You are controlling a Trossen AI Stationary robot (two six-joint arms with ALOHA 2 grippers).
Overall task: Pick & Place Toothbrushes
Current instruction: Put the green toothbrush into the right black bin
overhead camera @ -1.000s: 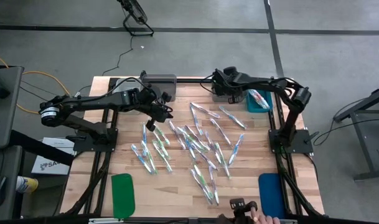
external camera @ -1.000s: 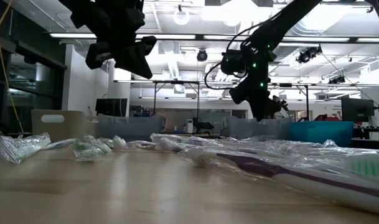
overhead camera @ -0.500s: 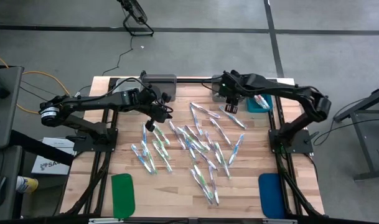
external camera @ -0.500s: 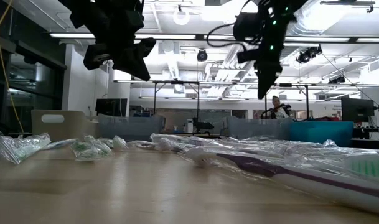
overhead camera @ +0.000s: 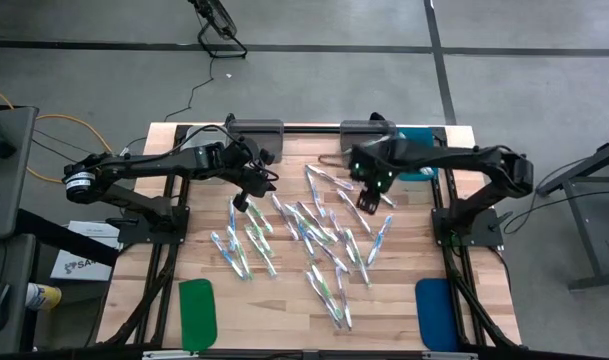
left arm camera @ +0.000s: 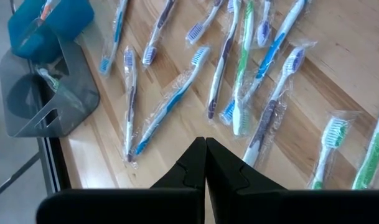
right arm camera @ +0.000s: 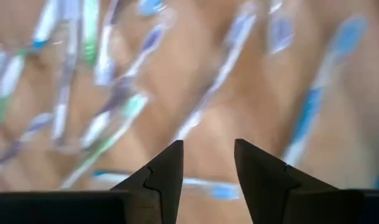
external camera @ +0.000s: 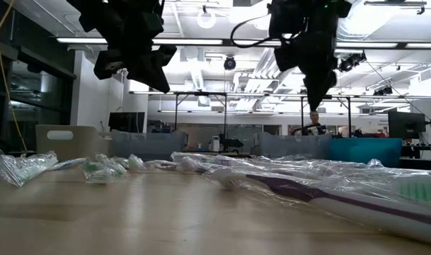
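Swung away from the right grey bin since a moment ago and now above the toothbrushes strewn over the tabletop, right gripper with fingers spread and empty, left gripper pinched closed on nothing over the scatter's left side

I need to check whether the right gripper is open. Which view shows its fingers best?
The right wrist view: the right gripper shows a clear gap between its fingers, nothing held. The high view shows it small above the toothbrushes; the low view shows a dark silhouette.
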